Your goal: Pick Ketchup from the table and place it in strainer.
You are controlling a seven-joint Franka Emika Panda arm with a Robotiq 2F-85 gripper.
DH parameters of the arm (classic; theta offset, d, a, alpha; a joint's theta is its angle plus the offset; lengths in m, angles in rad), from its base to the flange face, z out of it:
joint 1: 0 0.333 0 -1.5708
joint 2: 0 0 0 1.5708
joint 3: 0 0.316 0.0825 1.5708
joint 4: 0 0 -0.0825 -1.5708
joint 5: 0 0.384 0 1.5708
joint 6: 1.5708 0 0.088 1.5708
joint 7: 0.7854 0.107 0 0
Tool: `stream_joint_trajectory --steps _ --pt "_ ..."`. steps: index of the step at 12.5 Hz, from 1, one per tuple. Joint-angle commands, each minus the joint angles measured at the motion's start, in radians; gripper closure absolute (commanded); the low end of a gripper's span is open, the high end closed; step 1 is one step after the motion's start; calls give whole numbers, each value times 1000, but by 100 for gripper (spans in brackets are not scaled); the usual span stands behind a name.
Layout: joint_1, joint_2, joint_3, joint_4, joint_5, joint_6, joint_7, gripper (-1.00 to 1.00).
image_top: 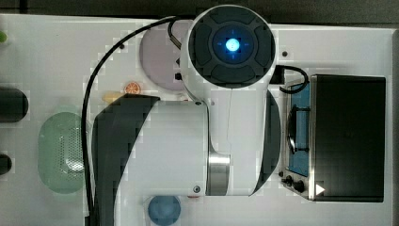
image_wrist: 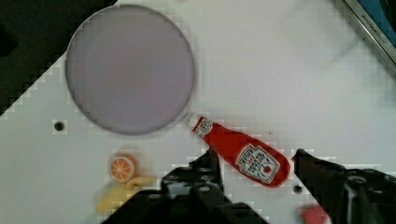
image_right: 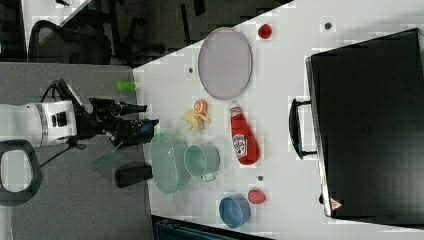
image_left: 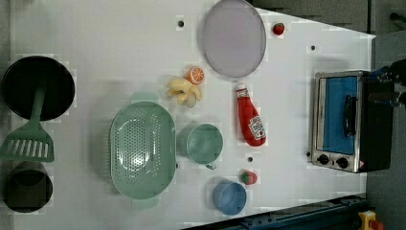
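Because the arm covers the middle of the table (image_top: 56,52) in the top view, we get only the strainer (image_top: 61,151) there, pale green and sitting near the table's edge on the top view's left.

In the left view we find the ketchup (image_left: 250,116) lying flat on the table, well in from every edge. Its white cap points toward the lilac plate (image_left: 233,37) and its base toward the small strawberry (image_left: 248,177). A green mug (image_left: 203,143) stands between the bottle and the strainer (image_left: 142,150).

In the right view the bottle (image_right: 243,134) lies the same way, long axis running from plate to strawberry, with the strainer (image_right: 167,162) beyond the mug near the table's edge on the right view's left.

In the wrist view the gripper (image_wrist: 254,158) is spread wide and empty, and the ketchup (image_wrist: 240,152) lies below its two fingers (image_wrist: 211,164) with its neck end reaching past the left one. The long axis runs slantwise across the opening, so we judge a large wrist turn would square the grasp before descending.
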Motion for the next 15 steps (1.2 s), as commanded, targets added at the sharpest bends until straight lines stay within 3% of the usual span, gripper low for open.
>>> stream_joint_trajectory --steps 1,3,10,15 --pt "-111 -250 44 -110 31 -160 -26 -59" --pt "-111 -247 49 -114 31 -159 -31 -100" --pt "-102 -179 110 -227 31 -38 -179 -100" --pt "-100 -118 151 -342 31 108 -533 -100"
